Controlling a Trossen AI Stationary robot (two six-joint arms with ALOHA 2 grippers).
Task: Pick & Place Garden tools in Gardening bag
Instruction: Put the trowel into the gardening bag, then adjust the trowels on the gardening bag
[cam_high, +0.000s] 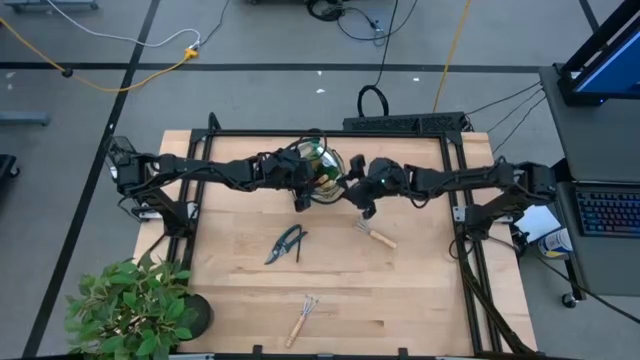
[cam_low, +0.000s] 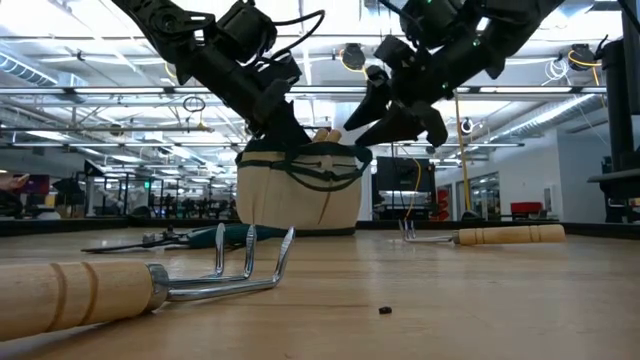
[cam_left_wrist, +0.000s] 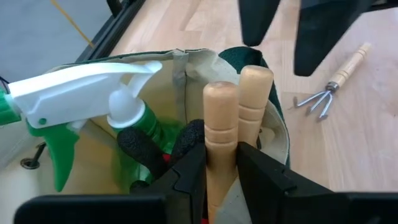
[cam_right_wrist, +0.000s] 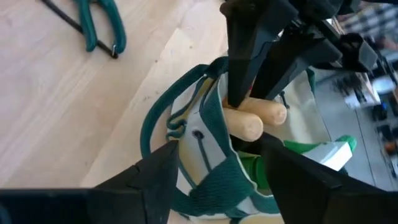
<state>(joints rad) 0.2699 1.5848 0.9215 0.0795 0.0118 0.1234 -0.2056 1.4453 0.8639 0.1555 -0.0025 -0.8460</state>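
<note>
From above, the round beige fabric bag with dark green trim (cam_high: 325, 170) sits at the table's far middle between both arms, while dark pruning shears (cam_high: 287, 244) and two wooden-handled rakes (cam_high: 377, 235) (cam_high: 301, 319) lie nearer. The left wrist view shows the left gripper (cam_left_wrist: 221, 163) narrowly clamping one wooden tool handle (cam_left_wrist: 219, 134) beside a second, with a green spray bottle with white head (cam_left_wrist: 93, 102) already in the bag; a tilted release could tip the bag. The right wrist view shows the right gripper (cam_right_wrist: 217, 165) partly open, empty, just above the bag's rim.

The bag (cam_high: 325, 172) mouth is crowded — spray bottle (cam_left_wrist: 87, 106), two wooden handles (cam_left_wrist: 236, 118) and the left gripper (cam_left_wrist: 221, 177) fill it. The right gripper (cam_high: 362, 205) blocks its right side — open tabletop (cam_high: 420, 290) lies nearer.
</note>
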